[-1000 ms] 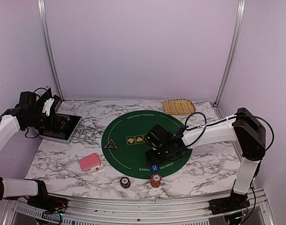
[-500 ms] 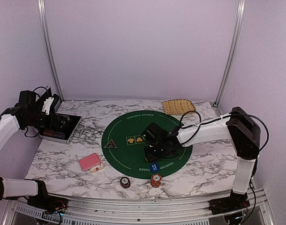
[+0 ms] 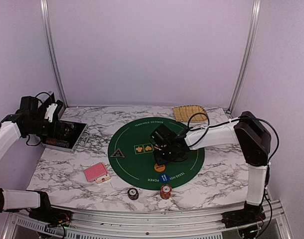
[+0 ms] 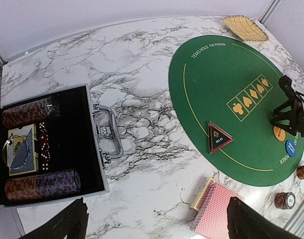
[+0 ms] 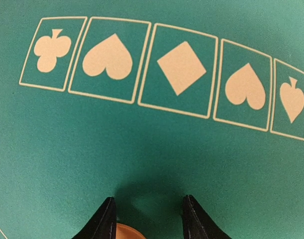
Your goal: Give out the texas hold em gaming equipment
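Note:
My right gripper (image 3: 162,155) hovers low over the green mat (image 3: 137,134), open and empty (image 5: 149,219). An orange button (image 3: 160,168) lies right at its fingertips, and its edge shows in the right wrist view (image 5: 126,233). A blue button (image 3: 164,180) lies at the mat's near edge. A black-triangle button (image 3: 117,154) sits on the mat's left side. A red-backed card deck (image 3: 96,173) lies on the marble to the left. A dark chip stack (image 3: 133,193) and a red chip stack (image 3: 165,191) stand near the front. My left gripper (image 3: 51,113) is open, high over the case (image 4: 159,230).
An open metal case (image 3: 62,134) at the left holds chip rows, dice and a card deck (image 4: 47,144). A tan woven tray (image 3: 190,113) lies at the back right. Suit symbols are printed on the mat (image 5: 182,67). Frame posts stand at the back corners.
My right gripper has moved back and left toward the mat's middle, uncovering first the blue button and then the orange one. The left arm has not moved.

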`<state>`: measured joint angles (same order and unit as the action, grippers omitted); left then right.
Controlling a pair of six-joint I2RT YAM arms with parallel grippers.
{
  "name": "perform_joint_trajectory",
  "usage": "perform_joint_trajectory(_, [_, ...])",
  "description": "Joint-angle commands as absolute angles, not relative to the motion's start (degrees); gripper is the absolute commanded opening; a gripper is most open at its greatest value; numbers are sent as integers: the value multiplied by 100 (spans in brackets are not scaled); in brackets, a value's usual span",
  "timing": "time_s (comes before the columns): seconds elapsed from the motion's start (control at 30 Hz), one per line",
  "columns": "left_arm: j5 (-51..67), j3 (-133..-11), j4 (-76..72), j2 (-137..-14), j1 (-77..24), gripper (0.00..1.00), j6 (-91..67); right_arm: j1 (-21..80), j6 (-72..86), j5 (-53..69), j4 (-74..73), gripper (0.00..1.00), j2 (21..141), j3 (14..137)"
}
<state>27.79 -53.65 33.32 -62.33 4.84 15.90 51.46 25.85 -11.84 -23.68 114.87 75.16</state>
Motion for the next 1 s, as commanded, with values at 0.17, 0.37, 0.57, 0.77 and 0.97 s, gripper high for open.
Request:
perform_joint_trajectory(0.17, [2748,-5431,3549,-6120,500,99,1797,5185,2544,-1210,-2491,75,11075,7522])
perform_joint_trajectory(0.37, [2831,-5497,3549,-6183,497,99,1746,5553,2778,-964,-2432,81,10779,7124])
perform_joint_trajectory(0.57, [2798,-5480,3550,-6123,501,99,1740,5704,3014,-888,-2324,80,10869,6783])
perform_joint_trajectory(0.77, [2807,-5449,3561,-6035,496,99,1777,5713,3044,-961,-2337,66,10913,6756])
perform_joint_trajectory(0.97, [2845,-5449,3573,-6005,497,99,1767,5704,3004,-1035,-2410,56,11030,6864])
